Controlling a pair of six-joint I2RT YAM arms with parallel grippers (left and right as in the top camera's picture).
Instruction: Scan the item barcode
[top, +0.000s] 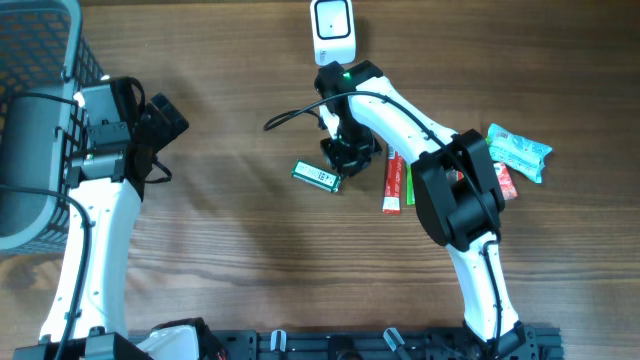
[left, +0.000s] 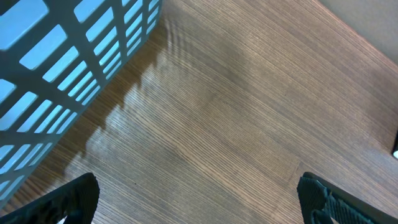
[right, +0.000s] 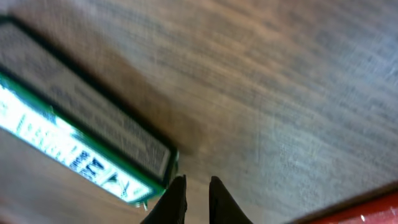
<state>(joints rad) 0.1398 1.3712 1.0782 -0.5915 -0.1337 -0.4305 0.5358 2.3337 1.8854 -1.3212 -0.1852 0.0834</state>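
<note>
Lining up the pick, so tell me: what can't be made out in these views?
Green box print: right wrist, blurred; overhead, too small to read.
Right tool: overhead, covered by right arm; contact with box unclear.
Red packet: overhead, partly under that arm.
Basket: overhead, cut off by left edge.

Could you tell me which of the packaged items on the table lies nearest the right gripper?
The green-and-white box, alone just left of the right gripper; the red stick, green stick and teal pouch lie farther off on its other side.
</note>
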